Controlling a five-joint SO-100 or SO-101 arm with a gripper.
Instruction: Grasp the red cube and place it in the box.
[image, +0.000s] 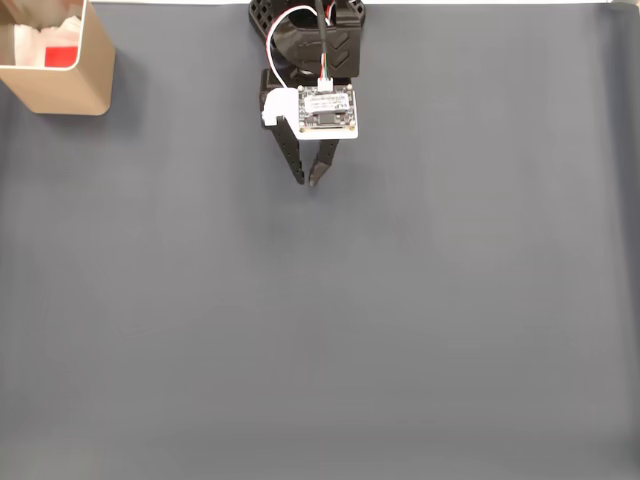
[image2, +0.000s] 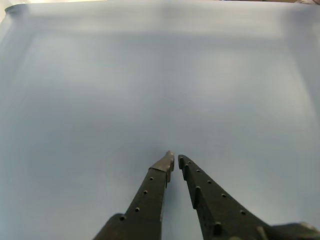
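The red cube (image: 62, 57) lies inside the tan box (image: 75, 90) at the top left of the fixed view, resting on white padding. My gripper (image: 306, 182) hangs near the top centre, far to the right of the box, pointing toward the bottom of the view. In the wrist view the two black fingers (image2: 176, 160) come up from the bottom edge with their tips almost touching and nothing between them, over bare mat.
A grey-blue mat (image: 400, 320) covers the whole table. The arm's black base (image: 305, 35) and a white camera board (image: 327, 108) sit at the top centre.
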